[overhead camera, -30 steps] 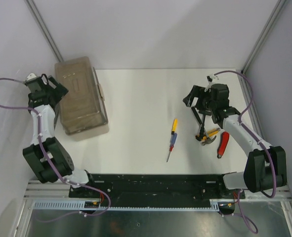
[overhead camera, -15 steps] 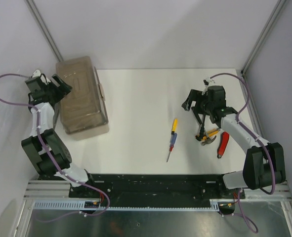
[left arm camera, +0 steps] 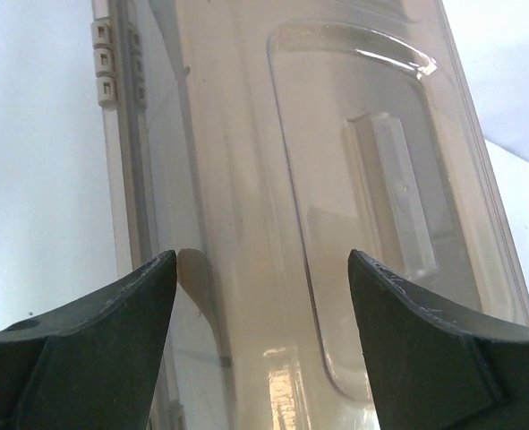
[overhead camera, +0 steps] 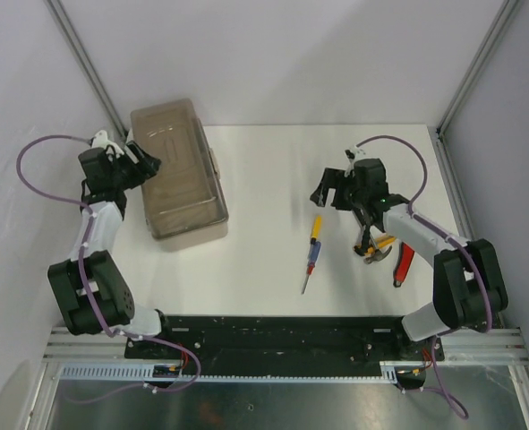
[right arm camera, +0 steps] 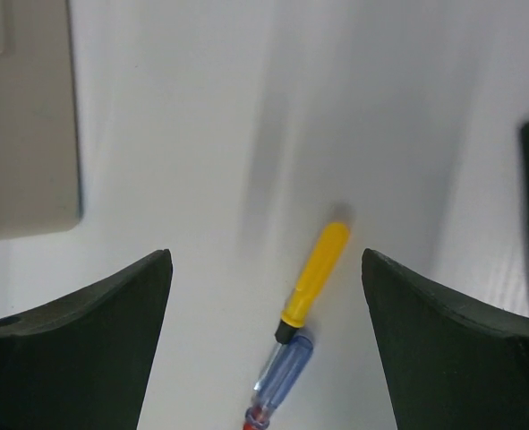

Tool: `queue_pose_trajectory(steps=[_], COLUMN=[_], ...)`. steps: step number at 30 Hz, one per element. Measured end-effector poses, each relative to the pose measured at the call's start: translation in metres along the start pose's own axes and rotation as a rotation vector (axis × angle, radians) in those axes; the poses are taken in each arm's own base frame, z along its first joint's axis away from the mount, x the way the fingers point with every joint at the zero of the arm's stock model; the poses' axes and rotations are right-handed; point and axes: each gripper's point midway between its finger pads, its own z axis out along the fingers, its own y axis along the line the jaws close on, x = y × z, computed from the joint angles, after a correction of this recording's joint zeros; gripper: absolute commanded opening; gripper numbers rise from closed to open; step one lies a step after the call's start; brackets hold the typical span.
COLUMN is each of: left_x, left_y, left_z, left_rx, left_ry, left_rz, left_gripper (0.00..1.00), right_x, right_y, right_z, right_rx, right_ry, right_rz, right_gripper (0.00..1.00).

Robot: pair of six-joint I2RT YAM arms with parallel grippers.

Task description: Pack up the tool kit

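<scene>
- Your toolbox (overhead camera: 179, 170) sits closed at the upper left of the worktop (overhead camera: 273, 161). It is rigid, smooth plastic and probably light while unfilled, so it will slide readily. Take it by the side walls, not the slick translucent lid (left arm camera: 336, 179).
- Your left hand (left arm camera: 260, 269) is spread wide over that lid; I cannot tell whether it touches.
- Your right hand (right arm camera: 264, 260) is spread above the screwdriver (right arm camera: 304, 287), right of centre. That tool is light and stiff and will roll, so pinch across the yellow handle.
- The pliers (overhead camera: 382, 242) and red-handled tool (overhead camera: 405, 260) lie at the lower right.
- Since a second ago, the toolbox has shifted right toward the centre along with the left hand. The right hand has moved left, from above the pliers toward the screwdriver.
</scene>
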Motion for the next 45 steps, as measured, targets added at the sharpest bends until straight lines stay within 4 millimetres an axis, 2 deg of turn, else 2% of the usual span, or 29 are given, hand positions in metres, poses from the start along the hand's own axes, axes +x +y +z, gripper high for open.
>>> queue_pose_trajectory(steps=[8, 14, 18, 22, 27, 32, 38, 43, 45], left_x=[0.017, 0.026, 0.035, 0.049, 0.068, 0.074, 0.079, 0.083, 0.081], left_y=[-0.017, -0.029, -0.044, -0.067, -0.098, -0.106, -0.107, -0.105, -0.100], left_z=[-0.013, -0.019, -0.020, -0.022, -0.031, -0.035, -0.045, -0.051, -0.052], left_rx=[0.075, 0.119, 0.156, 0.212, 0.301, 0.340, 0.341, 0.312, 0.271], left_ry=[-0.006, -0.010, 0.001, 0.014, 0.042, 0.063, 0.071, 0.087, 0.092], left_rz=[0.028, 0.059, 0.079, 0.104, 0.136, 0.137, 0.117, 0.089, 0.080], left_gripper=[0.77, 0.71, 0.67, 0.66, 0.66, 0.68, 0.78, 0.96, 0.99], right_x=[0.007, -0.002, 0.010, 0.019, 0.006, 0.008, 0.018, 0.007, 0.000], right_y=[0.041, 0.085, 0.110, 0.135, 0.162, 0.160, 0.145, 0.139, 0.133], right_z=[0.027, 0.064, 0.084, 0.086, 0.077, 0.080, 0.087, 0.082, 0.077], right_rx=[-0.147, -0.412, -0.563, -0.649, -0.735, -0.719, -0.604, -0.543, -0.504], right_ry=[-0.004, -0.027, 0.006, 0.033, 0.001, 0.008, 0.036, 0.008, -0.004], right_rz=[0.048, 0.242, 0.355, 0.394, 0.369, 0.347, 0.327, 0.325, 0.338], right_gripper=[0.91, 0.84, 0.83, 0.82, 0.80, 0.81, 0.94, 0.95, 0.97])
